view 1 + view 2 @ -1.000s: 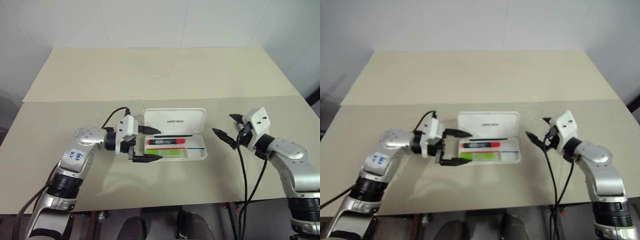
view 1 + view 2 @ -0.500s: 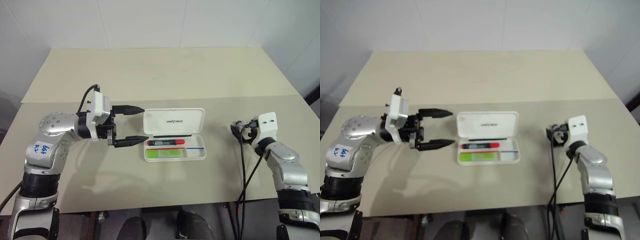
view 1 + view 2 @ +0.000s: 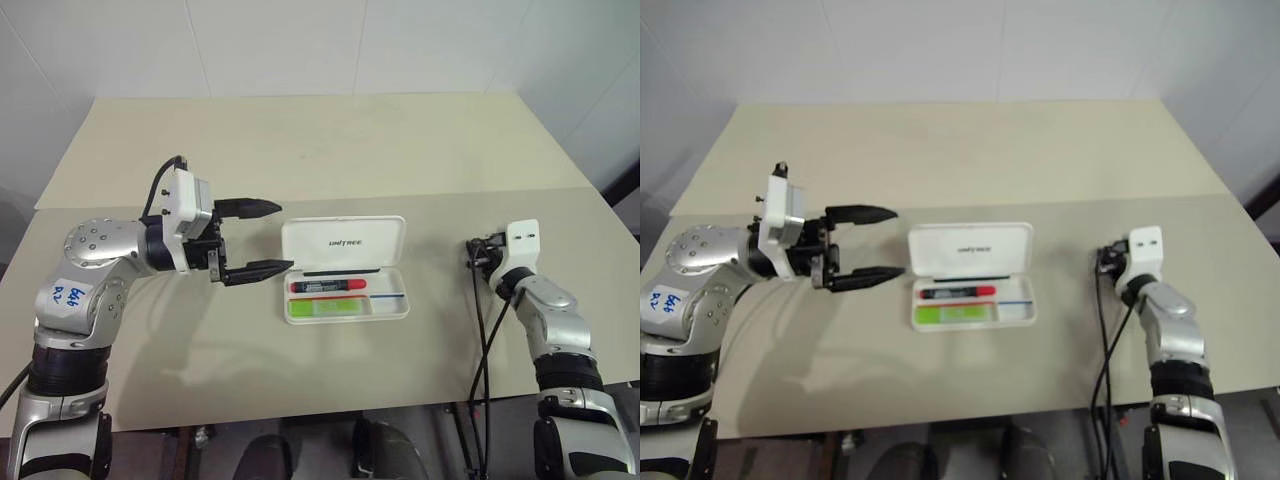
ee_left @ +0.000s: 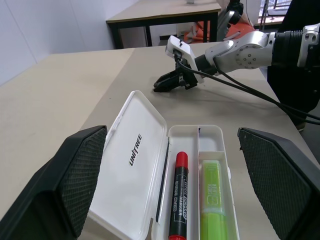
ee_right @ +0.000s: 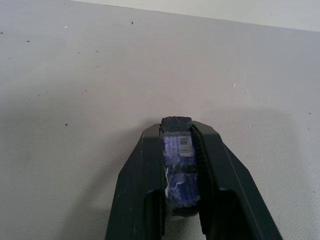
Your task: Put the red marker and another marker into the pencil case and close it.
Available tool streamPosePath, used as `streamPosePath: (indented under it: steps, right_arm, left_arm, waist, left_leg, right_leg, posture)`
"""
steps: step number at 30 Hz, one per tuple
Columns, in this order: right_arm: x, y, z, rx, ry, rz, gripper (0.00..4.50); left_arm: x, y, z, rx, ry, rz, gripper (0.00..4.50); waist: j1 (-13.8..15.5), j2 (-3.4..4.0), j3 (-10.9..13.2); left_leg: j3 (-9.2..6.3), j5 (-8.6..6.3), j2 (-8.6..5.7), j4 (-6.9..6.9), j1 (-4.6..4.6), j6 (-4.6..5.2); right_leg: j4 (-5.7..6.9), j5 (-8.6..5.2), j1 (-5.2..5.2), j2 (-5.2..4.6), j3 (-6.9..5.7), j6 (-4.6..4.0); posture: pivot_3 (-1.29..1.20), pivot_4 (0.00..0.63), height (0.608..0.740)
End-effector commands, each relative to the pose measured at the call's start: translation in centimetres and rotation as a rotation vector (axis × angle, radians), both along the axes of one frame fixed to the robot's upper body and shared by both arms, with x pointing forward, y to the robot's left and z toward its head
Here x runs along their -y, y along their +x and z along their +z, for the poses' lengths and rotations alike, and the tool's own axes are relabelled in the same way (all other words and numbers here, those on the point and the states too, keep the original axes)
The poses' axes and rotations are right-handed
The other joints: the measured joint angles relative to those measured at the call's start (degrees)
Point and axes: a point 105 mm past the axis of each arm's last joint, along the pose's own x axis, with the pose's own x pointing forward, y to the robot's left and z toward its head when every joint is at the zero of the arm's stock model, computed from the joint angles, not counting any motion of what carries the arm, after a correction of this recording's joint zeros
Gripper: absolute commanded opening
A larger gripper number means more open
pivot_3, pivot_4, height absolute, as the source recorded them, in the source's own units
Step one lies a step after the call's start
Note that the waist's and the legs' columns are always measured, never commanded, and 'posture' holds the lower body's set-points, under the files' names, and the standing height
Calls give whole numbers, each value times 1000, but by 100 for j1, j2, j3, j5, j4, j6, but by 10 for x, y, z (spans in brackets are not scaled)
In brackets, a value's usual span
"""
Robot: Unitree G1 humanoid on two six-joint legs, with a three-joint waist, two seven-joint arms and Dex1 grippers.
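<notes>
Around the pencil case (image 3: 345, 267), the table (image 3: 300, 150) lies bare from 12 through 6 o'clock; its raised lid blocks 12 o'clock.

Your work surface is a beige table (image 3: 330, 150) with 1 seam running across it, side to side, behind the case. Directly on it lies 1 item: the pencil case (image 3: 345, 268), white, lid open and raised on the far side. You see the case near the table's middle, just in front of the seam, long side parallel to the near edge.
</notes>
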Motion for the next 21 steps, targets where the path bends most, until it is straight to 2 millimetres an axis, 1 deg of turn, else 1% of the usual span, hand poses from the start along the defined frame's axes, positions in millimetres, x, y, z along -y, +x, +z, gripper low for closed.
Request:
streamPosePath:
  steps: [1,4,5,6,8,11,14,16,19,21]
  right_arm:
    - [-4,-2,12,55,-39,53,403]
    - [-23,-6,33,138,-45,217,403]
    - [-28,-8,36,148,-47,260,403]
    - [-37,-14,44,171,-68,357,403]
    - [-46,-22,52,192,-96,464,403]
    - [-66,-48,64,186,-168,743,403]
    - [-79,-73,67,142,-172,966,403]
    - [-85,-84,68,110,-153,1067,403]
    - [-94,-93,66,76,-147,1160,403]
    - [-109,-94,63,71,-144,1221,403]
  left_arm:
    - [2,-7,13,61,-3,-13,4500]
    - [2,-6,9,55,1,-14,4500]
    - [2,-6,8,54,1,-14,4500]
    - [2,-6,5,50,3,-15,4500]
    - [2,-6,2,45,5,-17,4500]
    - [2,-7,-6,27,7,-21,4500]
    - [2,-8,-10,19,4,-22,4500]
    - [3,-9,-12,15,1,-22,4500]
    - [4,-10,-14,11,-4,-23,4500]
    - [6,-12,-16,4,-10,-23,4500]
  waist:
    - [-5,0,0]
    - [-12,7,4]
    - [-12,8,5]
    - [-11,10,6]
    - [1,16,10]
    - [15,16,9]
    - [19,14,10]
    - [17,10,8]
    - [13,9,7]
    - [11,9,7]
  left_leg:
    - [0,0,0,0,0,0]
    - [1,1,0,-1,0,-1]
    - [1,1,0,-1,0,-1]
    - [1,1,0,-2,2,-1]
    - [1,1,0,-2,1,-1]
    - [-2,0,0,-2,0,-1]
    - [-4,0,0,-4,-1,-1]
    - [-4,0,0,-4,-1,-1]
    - [0,0,-1,-1,1,-1]
    - [0,0,0,-1,3,-1]
  right_leg:
    - [0,0,0,1,0,0]
    - [0,0,0,1,0,1]
    - [-1,0,0,1,0,1]
    - [0,0,0,1,0,1]
    - [-1,0,0,0,0,1]
    - [-1,0,0,0,-1,1]
    - [-2,0,0,1,-3,1]
    - [-3,0,0,1,-5,1]
    - [-3,0,1,0,-2,1]
    - [-3,0,2,1,-2,1]
  posture:
    - [0,150,740]
    - [0,150,740]
    - [0,150,740]
    - [0,150,740]
    - [0,150,740]
    - [0,150,740]
    - [0,150,740]
    - [0,150,740]
    - [0,150,740]
    - [0,150,740]
